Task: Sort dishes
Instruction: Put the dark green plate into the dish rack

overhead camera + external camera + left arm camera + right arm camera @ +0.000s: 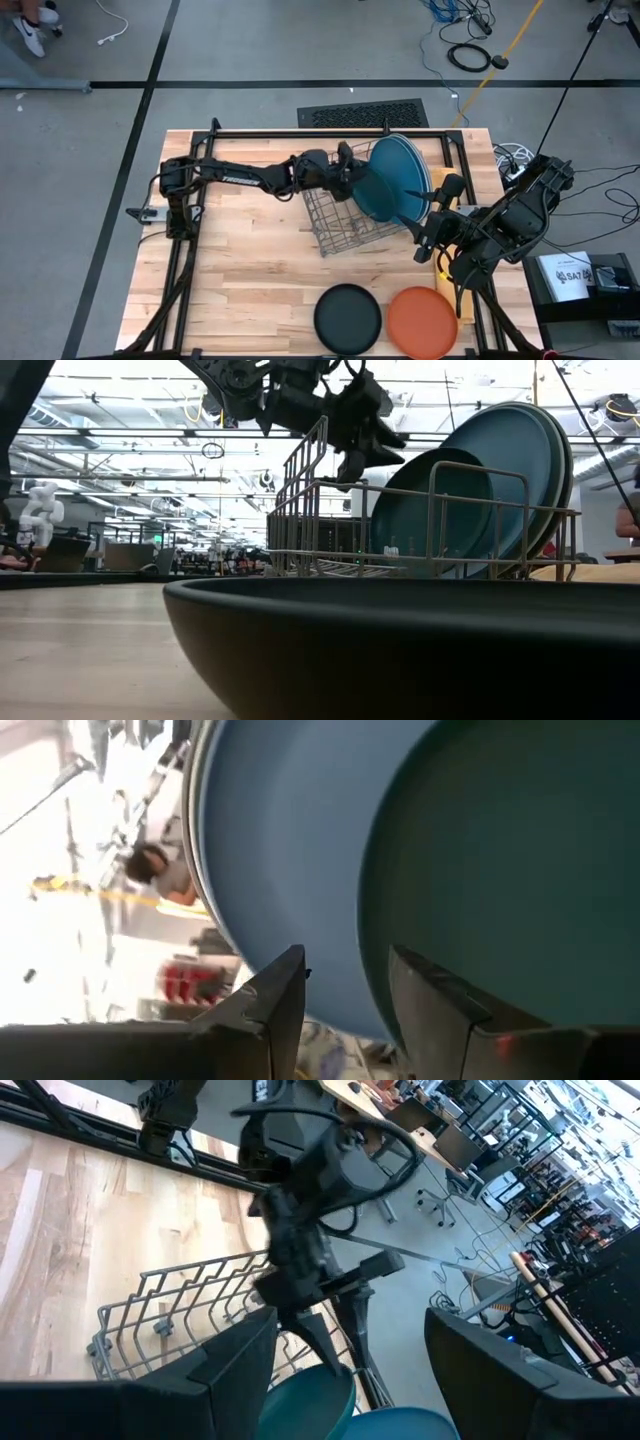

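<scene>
A wire rack [340, 215] stands mid-table. In its right end, larger blue plates [405, 158] stand on edge, leaning toward the table's right. A smaller dark teal plate [378, 192] stands on edge in front of them. My left gripper [352, 170] reaches in from the left over the rack and is open. In the left wrist view its fingers [285, 1005] stand on either side of the teal plate's rim [368, 960]. A black plate [348, 318] and an orange plate [422, 318] lie flat near the front edge. My right gripper [432, 215] hangs open to the right of the rack.
A black tube frame [300, 132] runs along the table's far and side edges. The black plate [400, 650] fills the low view's foreground. Bare wood lies left of the rack and at the front left. Cables and a box [565, 275] sit off the right edge.
</scene>
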Available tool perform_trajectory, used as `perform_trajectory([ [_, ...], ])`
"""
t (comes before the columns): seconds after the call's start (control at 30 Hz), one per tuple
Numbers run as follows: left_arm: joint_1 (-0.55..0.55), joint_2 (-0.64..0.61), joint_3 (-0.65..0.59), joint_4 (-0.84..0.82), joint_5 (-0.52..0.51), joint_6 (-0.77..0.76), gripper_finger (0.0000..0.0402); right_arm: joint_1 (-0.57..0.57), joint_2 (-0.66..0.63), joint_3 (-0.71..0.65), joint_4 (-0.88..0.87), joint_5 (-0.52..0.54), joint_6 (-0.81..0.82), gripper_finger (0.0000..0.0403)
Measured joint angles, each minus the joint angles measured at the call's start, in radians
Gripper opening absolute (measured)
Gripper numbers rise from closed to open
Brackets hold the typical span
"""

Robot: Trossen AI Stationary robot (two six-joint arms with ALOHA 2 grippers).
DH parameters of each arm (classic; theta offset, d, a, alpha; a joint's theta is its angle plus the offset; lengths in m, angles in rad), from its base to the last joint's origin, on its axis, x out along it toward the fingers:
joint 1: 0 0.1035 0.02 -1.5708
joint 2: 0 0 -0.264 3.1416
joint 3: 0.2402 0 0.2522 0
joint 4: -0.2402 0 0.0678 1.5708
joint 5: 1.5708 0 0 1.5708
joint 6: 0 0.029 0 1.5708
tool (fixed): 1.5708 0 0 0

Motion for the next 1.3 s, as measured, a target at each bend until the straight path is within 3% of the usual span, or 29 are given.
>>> perform_trajectory([
  [0.37, 0.048, 0.013, 0.004, -0.056, 0.097, -0.043, 0.0146, 0.000, 0.000, 0.000, 0.000, 0.002, -0.017, 0.0247],
  [0.7, 0.041, 0.160, 0.222, -0.162, 0.001, -0.093, 0.0143, 0.000, 0.000, 0.000, 0.012, 0.003, -0.014, 0.0247],
  [0.8, 0.024, 0.181, 0.260, -0.189, -0.059, -0.068, 0.0118, 0.000, 0.000, 0.000, 0.013, -0.001, -0.006, 0.0247],
  [0.97, -0.011, 0.180, 0.266, -0.178, -0.079, 0.014, 0.0019, 0.000, 0.000, 0.000, 0.010, -0.003, -0.006, 0.0247],
  [1.3, -0.080, 0.183, 0.264, -0.080, -0.114, 0.174, 0.0002, 0.000, 0.000, 0.000, 0.009, -0.003, -0.002, 0.0247],
])
